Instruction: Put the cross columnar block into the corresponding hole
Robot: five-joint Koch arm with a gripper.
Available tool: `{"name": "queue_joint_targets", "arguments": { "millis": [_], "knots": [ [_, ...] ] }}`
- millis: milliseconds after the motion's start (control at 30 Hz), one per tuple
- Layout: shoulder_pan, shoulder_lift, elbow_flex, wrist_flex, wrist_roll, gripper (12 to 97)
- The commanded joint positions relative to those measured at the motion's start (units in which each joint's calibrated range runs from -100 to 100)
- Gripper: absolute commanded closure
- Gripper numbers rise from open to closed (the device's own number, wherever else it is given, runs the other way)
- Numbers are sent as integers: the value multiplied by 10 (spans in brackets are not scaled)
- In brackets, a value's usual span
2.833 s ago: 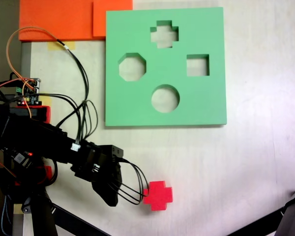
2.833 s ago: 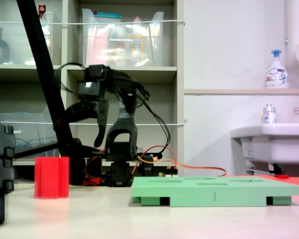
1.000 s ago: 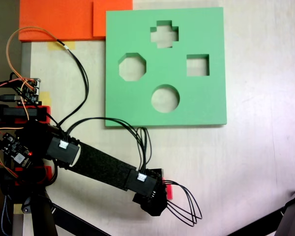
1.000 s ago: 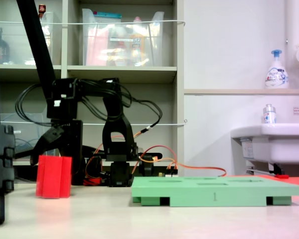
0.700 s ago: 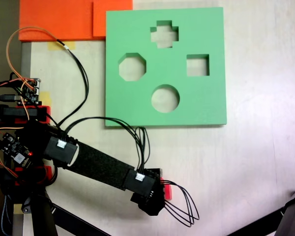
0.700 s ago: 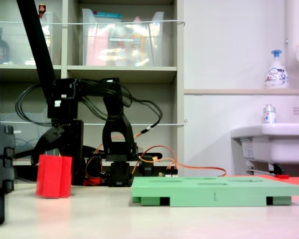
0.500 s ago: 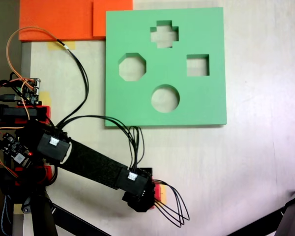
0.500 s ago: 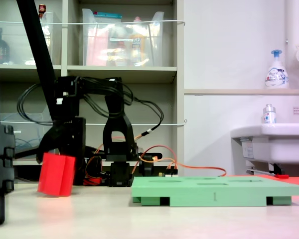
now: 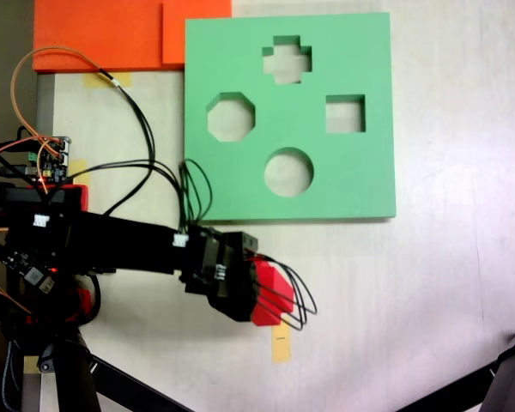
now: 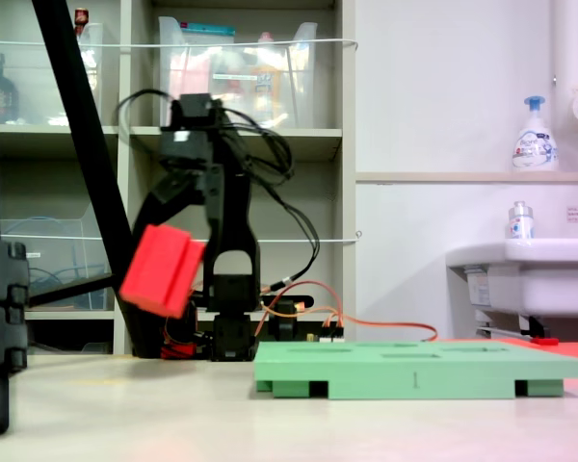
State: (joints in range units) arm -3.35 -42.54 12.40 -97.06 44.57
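Observation:
The cross columnar block (image 9: 271, 299) is bright red and hangs tilted well above the table, also seen from the side as the red block (image 10: 160, 271). My gripper (image 9: 259, 287) is shut on it, and in the side view the gripper (image 10: 171, 254) grips it from above. The green foam board (image 9: 369, 163) lies flat at the top of the overhead-looking view, and is the low green slab (image 10: 419, 366) in the side view. Its plus-shaped corresponding hole (image 9: 287, 60) is near the board's far edge, well away from the block. Octagonal (image 9: 231, 118), square (image 9: 345, 113) and round (image 9: 288, 172) cutouts lie nearer.
Orange foam sheets (image 9: 112, 34) lie beyond the board's left corner. A yellow tape mark (image 9: 280, 343) shows on the table below the block. Tripod legs (image 9: 112, 378) cross the bottom edge. A black pole (image 10: 82, 144), shelves and a sink (image 10: 520, 274) stand behind the table.
The gripper has lifted the red block off the table, tilting it, and swung it up and a little toward the green board. The yellow tape mark is now uncovered.

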Motion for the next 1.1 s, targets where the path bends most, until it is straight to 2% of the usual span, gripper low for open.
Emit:
{"name": "queue_joint_targets", "arguments": {
  "millis": [0,167,333,600,867,1067],
  "knots": [
    [47,-42,9,-29,45,701],
    [139,-17,31,-29,127,702],
    [198,106,119,-29,181,703],
    [238,312,286,-24,230,705],
    [274,561,565,-16,273,705],
    [299,603,572,60,301,703]
  ]
}}
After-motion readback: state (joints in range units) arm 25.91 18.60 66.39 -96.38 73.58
